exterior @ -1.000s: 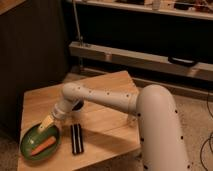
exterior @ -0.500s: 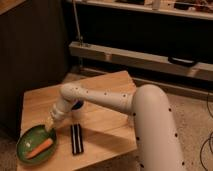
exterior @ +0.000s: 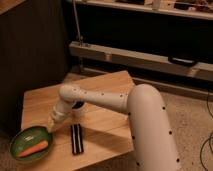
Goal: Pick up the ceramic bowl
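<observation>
Ceramic bowl (exterior: 18, 140): pincer (exterior: 50, 129) at rim, arm (exterior: 100, 100) angled down.

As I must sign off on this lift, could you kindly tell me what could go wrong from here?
1. The ceramic bowl sits at the front-left corner of the table, and the pincer is at its right rim. A nudge might push it off.
2. A carrot lies loose inside, so a one-sided, tilted lift could spill it.
3. The black bar lies close by and might get knocked.
</observation>
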`<state>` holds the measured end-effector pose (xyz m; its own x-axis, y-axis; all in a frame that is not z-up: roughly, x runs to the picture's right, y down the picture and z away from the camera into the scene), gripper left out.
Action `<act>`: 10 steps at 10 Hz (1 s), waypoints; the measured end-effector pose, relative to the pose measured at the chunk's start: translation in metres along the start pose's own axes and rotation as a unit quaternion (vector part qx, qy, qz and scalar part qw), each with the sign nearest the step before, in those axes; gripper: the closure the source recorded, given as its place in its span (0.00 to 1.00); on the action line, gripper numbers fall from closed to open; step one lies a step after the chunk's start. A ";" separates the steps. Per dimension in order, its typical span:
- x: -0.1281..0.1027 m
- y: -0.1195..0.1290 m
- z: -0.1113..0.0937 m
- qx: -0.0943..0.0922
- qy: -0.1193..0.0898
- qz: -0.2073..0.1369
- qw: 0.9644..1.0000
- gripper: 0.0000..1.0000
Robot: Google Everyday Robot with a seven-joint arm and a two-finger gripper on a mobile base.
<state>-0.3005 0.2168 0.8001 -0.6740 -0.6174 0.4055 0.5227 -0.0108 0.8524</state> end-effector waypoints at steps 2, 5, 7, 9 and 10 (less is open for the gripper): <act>-0.002 0.000 -0.003 0.000 0.005 -0.001 1.000 0.62; -0.004 -0.009 -0.017 -0.005 0.017 -0.011 1.000 0.61; -0.005 -0.015 -0.027 -0.019 0.018 -0.013 1.000 0.61; -0.005 -0.019 -0.029 -0.031 0.013 -0.014 0.999 0.61; -0.006 -0.019 -0.028 -0.032 0.011 -0.014 0.999 0.61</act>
<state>-0.2918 0.1981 0.7723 -0.6772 -0.6339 0.3736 0.5366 -0.0780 0.8402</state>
